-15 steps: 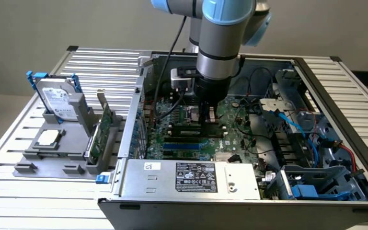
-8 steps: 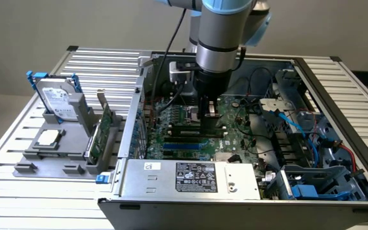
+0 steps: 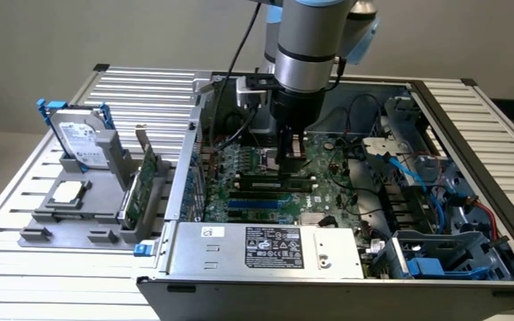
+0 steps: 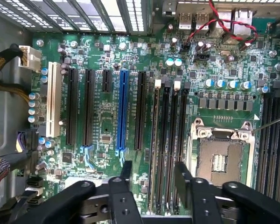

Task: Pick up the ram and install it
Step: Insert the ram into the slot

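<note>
In the far half of the open computer case [image 3: 328,297], the gripper [image 3: 293,159] hangs over the memory slots [image 4: 170,121], jaws wide and empty, seemingly squared up for seating.

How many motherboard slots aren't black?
2. A white slot nearest the case wall, and a blue slot between black slots. The gripper may hide others.

The slatted metal table [image 3: 141,93] carries an open computer case [image 3: 328,294], whose walls surround the fingers [image 4: 126,170], and a grey holder base [image 3: 61,231], well apart from the fingers.
</note>
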